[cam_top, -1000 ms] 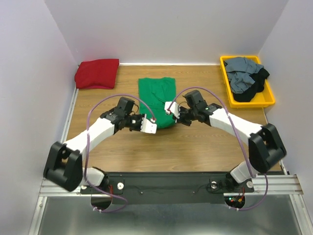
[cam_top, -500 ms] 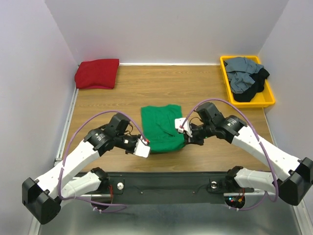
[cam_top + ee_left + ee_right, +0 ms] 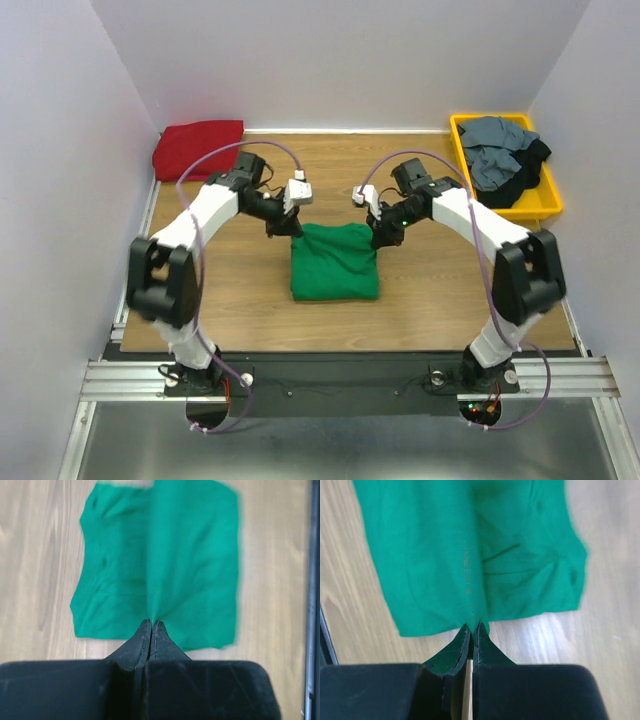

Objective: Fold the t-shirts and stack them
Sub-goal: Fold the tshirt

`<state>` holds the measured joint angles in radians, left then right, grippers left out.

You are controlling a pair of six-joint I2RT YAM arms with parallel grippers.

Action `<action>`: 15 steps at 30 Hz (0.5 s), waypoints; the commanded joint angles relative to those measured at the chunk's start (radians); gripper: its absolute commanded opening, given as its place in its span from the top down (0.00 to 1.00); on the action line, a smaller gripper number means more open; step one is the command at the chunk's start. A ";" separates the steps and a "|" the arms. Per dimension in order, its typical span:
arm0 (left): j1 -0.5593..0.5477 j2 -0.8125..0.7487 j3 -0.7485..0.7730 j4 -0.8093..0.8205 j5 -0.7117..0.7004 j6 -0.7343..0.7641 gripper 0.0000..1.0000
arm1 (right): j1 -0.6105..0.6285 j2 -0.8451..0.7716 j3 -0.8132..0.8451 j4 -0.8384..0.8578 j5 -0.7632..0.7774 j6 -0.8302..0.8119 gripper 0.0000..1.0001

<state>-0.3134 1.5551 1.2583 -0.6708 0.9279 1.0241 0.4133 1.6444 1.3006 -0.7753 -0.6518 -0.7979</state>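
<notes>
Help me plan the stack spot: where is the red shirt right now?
In the top view the red shirt lies folded in the far left corner of the table; the green shirt is mid-table, apart from it.

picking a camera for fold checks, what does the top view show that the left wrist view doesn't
Only the top view: both arms, the right gripper at the far edge of the green shirt, the red shirt in the far left corner, and the yellow tray holding grey and black shirts.
Only the left wrist view: the left gripper close up, shut and pinching a raised ridge of green cloth.
Both: the green shirt lying on the wooden table.
</notes>
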 commanded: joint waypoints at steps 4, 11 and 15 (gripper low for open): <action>0.066 0.429 0.235 -0.050 0.043 -0.149 1.00 | -0.031 0.253 0.106 0.059 -0.092 -0.031 0.99; 0.076 0.487 0.185 0.031 0.006 -0.225 1.00 | -0.038 0.339 0.082 0.111 -0.120 0.026 0.99; 0.071 0.410 0.061 0.027 0.017 -0.210 1.00 | -0.033 0.293 0.017 0.119 -0.155 0.072 0.99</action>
<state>-0.2386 2.0735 1.4105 -0.6167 0.9360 0.8280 0.3798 1.9873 1.3605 -0.6891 -0.7570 -0.7692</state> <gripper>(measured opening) 0.033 0.039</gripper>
